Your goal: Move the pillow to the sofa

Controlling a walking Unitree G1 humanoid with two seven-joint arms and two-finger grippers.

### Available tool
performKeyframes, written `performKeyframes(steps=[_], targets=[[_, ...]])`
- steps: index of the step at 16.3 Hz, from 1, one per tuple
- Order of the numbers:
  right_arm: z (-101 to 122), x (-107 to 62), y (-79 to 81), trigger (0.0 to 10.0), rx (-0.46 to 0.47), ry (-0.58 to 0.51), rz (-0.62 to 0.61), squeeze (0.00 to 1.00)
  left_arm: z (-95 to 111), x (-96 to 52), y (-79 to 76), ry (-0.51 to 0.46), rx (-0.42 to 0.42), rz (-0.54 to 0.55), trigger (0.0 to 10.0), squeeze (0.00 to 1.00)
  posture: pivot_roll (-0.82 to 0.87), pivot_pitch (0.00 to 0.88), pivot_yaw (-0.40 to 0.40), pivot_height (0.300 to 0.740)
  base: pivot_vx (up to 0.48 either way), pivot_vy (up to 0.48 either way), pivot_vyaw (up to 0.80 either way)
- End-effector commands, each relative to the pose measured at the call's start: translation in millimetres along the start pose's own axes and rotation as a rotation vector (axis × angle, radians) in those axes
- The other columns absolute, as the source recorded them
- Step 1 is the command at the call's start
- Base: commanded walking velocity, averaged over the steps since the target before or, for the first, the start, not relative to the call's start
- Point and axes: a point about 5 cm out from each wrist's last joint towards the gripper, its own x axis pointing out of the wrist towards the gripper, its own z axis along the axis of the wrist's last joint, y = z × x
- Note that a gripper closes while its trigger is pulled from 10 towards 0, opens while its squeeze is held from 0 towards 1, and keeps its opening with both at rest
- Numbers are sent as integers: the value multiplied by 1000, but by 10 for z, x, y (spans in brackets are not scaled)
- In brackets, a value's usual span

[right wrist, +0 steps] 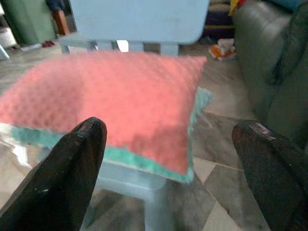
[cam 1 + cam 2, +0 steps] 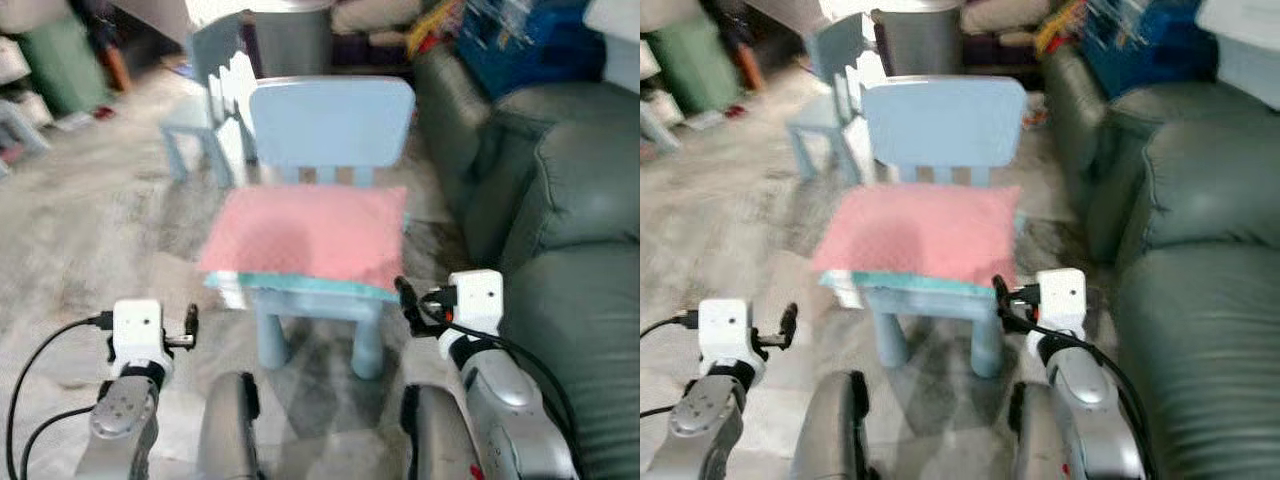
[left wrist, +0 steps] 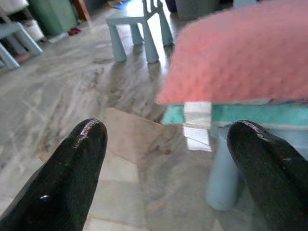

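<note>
One pink pillow [image 2: 310, 235] with teal underside, lying flat on seat of small light-blue chair [image 2: 333, 125], white tag hanging off near corner. Overhanging seat edges on both sides. Just right of chair: grey-green sofa [image 2: 560, 220], apart from pillow, nothing of pillow touching it. Left gripper [image 3: 166, 168] low before chair's front left corner, fingers [image 3: 72, 163] spread wide, nothing between them, pillow's corner and tag straight ahead, not touched. Right gripper [image 1: 168, 166] near chair's front right corner, likewise spread wide and empty, pillow's front edge ahead of it. Behind: second light-blue chair [image 2: 205, 95] on grey marbled floor [image 2: 90, 230], grey bin [image 2: 290, 35] further back, blue crate [image 2: 525, 45] atop sofa's far end. Whole scene somewhat blurred.
</note>
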Motion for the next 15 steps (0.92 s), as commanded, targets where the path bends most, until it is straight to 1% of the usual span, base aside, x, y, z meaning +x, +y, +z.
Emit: performKeyframes(steps=[1,2,3,4,7,8,10,11,13,14,15], targets=[[17,20,-9,10000,-2,-10,1,0,71,35,38,-28,24,28,10000,0,-59,85,62,432,0,0,0],[26,34,-5,10000,-6,-17,4,0,140,58,79,-61,49,61,10000,0,-59,81,62,417,0,0,0],[35,46,-10,10000,-9,-22,4,0,166,78,94,-69,51,71,10000,0,-58,80,62,404,0,0,0],[46,54,-14,10000,-8,-26,6,0,205,98,108,-87,55,81,10000,0,-58,79,62,404,0,0,0],[133,81,-23,10000,-21,-59,24,0,429,163,158,-183,80,106,10000,0,-53,82,60,399,0,0,0],[249,107,-38,10000,-39,-102,22,0,535,209,203,-218,62,120,10000,0,-51,84,60,399,0,0,0],[477,152,-32,10000,-63,-187,30,0,647,269,277,-249,19,141,10000,0,-52,92,62,399,0,0,0],[670,191,-33,10000,-31,-245,33,0,725,332,337,-265,7,159,10000,0,-52,97,61,399,0,0,0],[881,259,-8,10000,-10,-293,68,0,865,438,391,-304,-45,150,10000,0,-54,108,62,399,0,0,0],[915,285,6,10000,19,-299,98,0,923,502,409,-306,-114,140,10000,0,-57,126,59,399,0,0,0],[915,316,10,10000,38,-294,118,0,950,555,426,-295,-156,141,10000,0,-57,137,60,399,0,0,0]])
